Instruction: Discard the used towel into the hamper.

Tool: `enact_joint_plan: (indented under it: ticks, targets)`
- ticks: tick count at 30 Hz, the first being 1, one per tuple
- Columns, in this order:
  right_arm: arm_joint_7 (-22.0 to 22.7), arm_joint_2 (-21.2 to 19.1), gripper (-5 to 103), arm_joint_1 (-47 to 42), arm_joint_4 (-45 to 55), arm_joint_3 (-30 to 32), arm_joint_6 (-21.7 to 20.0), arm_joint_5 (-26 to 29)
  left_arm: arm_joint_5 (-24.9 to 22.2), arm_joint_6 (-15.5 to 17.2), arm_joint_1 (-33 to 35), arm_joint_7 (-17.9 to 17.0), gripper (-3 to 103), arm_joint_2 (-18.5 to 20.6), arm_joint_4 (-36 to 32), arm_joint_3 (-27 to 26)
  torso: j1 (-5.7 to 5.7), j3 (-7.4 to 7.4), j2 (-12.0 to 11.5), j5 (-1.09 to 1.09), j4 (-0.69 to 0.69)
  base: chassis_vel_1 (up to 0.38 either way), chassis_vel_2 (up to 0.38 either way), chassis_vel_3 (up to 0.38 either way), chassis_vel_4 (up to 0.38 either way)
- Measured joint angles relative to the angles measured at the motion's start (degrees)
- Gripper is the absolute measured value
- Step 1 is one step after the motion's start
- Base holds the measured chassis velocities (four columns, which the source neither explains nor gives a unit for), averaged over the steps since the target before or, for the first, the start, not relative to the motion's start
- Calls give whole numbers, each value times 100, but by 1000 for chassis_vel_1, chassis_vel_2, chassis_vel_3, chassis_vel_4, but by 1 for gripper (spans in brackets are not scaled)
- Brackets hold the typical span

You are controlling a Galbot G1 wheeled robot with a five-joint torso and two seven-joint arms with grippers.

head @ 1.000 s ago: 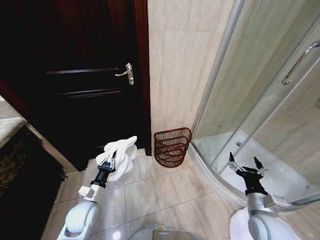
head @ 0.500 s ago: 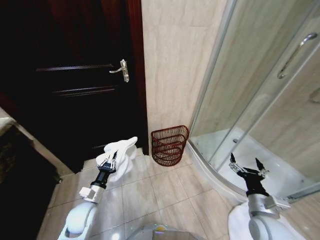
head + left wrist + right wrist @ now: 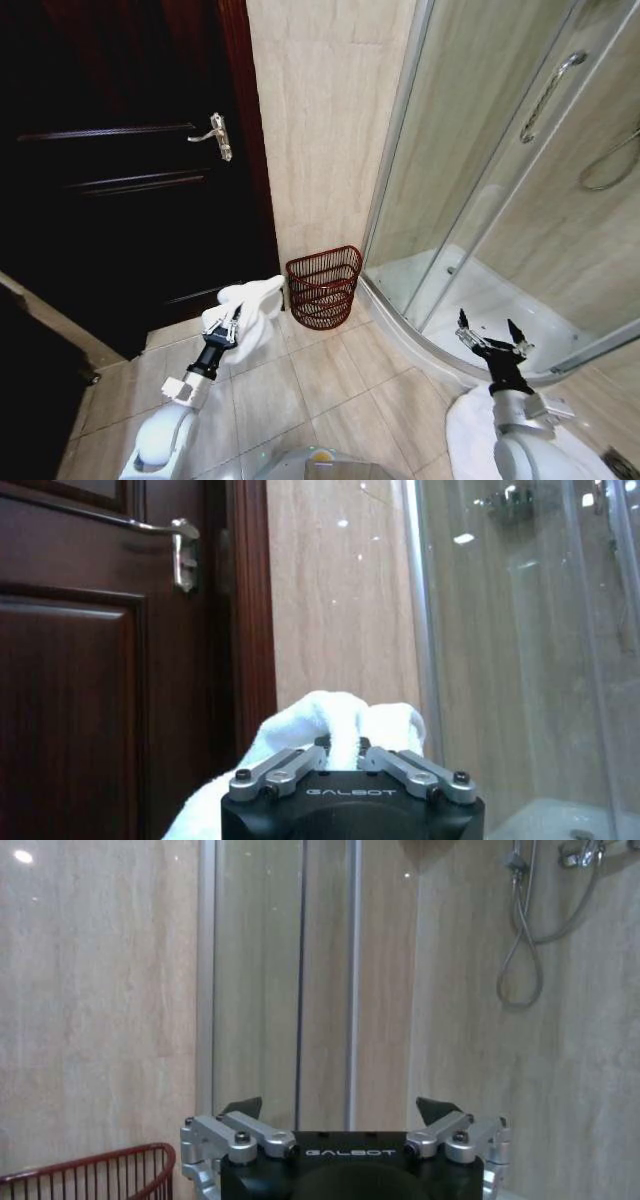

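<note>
A white crumpled towel (image 3: 256, 308) hangs in my left gripper (image 3: 229, 322), which is shut on it low on the left, just left of the hamper. From the left wrist view the towel (image 3: 340, 720) bulges out past the closed fingers. The hamper (image 3: 323, 288) is a small reddish-brown openwork basket standing on the floor against the beige wall, between the door and the shower; its rim (image 3: 95, 1170) also shows in the right wrist view. My right gripper (image 3: 491, 336) stands open and empty at the lower right, in front of the shower tray.
A dark wooden door (image 3: 120, 170) with a metal handle (image 3: 217, 135) fills the left. A curved glass shower enclosure (image 3: 500, 180) with a raised white tray (image 3: 470, 300) takes the right. Beige floor tiles (image 3: 320, 380) lie between them.
The whole picture has shifted left and slightly up, so the camera has moved; the hamper now sits closer to the held towel. Both grippers keep their states.
</note>
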Motion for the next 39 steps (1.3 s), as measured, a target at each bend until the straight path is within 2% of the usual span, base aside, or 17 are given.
enact_joint_plan:
  ticks: [14,24,39]
  targets:
    - [59,15,100,38,-79,-37,63,-29,154,76,-186,-9,5,53,122,-9,11,19,32,0,0,-21,16,15,-17]
    - [85,6,100,63,-110,-70,0,-104,186,25,-261,-16,5,40,222,29,23,30,45,0,0,-115,119,119,-102]
    - [103,60,100,88,-47,-156,9,-183,242,-14,-360,-37,5,65,332,47,24,36,60,0,1,-9,0,0,-6]
